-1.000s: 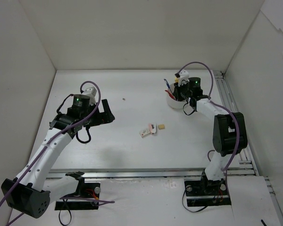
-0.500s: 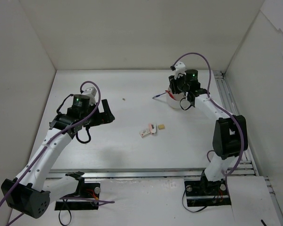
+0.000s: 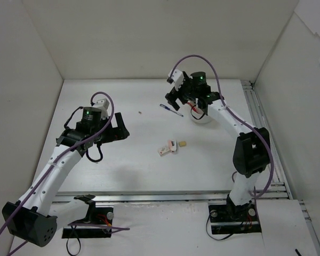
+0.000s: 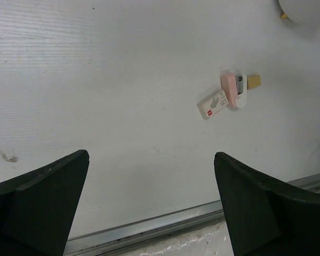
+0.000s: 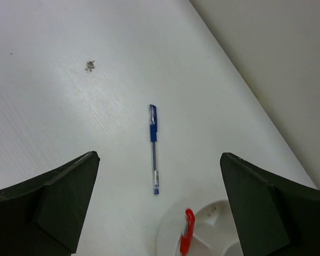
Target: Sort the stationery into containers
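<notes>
Nearest to me, by the left edge of the table [image 3: 149, 176], my left gripper [image 4: 151, 156] hangs with its jaws wide apart and nothing in them. In the middle, a bit toward the right edge, a pink block [image 4: 229, 88], a white block [image 4: 213, 104] and a tan block [image 4: 253, 81] lie close together. Farther back, toward the far right corner, my right gripper [image 5: 160, 157] hangs wide apart and empty over a blue pen [image 5: 153, 133] lying flat just beside the white dish [image 5: 168, 234], which holds a red marker [image 5: 186, 232].
</notes>
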Controlling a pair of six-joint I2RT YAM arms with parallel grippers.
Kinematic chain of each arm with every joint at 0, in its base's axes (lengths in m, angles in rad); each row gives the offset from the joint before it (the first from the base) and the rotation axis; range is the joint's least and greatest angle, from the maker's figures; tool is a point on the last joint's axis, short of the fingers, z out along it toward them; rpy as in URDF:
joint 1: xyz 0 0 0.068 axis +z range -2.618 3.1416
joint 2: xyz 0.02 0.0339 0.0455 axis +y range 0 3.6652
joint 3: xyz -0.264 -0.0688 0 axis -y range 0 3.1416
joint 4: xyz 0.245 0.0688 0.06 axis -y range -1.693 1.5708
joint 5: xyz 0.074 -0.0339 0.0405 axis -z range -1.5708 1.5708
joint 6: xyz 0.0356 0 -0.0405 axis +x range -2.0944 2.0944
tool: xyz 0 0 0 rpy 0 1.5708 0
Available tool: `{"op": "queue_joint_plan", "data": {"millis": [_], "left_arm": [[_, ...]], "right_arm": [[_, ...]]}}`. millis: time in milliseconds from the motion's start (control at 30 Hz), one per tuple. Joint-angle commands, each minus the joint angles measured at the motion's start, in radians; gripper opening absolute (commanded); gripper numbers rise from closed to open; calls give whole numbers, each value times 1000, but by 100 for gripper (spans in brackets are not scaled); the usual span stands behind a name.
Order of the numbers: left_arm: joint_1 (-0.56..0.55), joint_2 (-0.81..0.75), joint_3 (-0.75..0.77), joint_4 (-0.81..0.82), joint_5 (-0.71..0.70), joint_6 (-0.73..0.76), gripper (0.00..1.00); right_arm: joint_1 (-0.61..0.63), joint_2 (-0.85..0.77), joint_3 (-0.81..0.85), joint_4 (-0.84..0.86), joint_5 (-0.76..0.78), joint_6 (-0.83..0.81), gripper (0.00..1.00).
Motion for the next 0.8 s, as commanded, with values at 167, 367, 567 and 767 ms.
{"op": "queue_joint_plan", "data": {"millis": [167, 367, 567, 767], "left_arm": [[60, -76, -34, 36, 2, 14, 100], [89, -122, -65, 27, -5, 24, 100], [98, -136, -80, 27, 2, 29, 100], [116, -125, -82, 28, 9, 29, 100]], "right_arm": [[43, 308, 321, -60, -181, 126, 98], [84, 552, 628, -239, 46, 145, 98], [115, 736, 863, -368, 258, 134, 98], [80, 762, 854, -426, 204, 198, 95]]}}
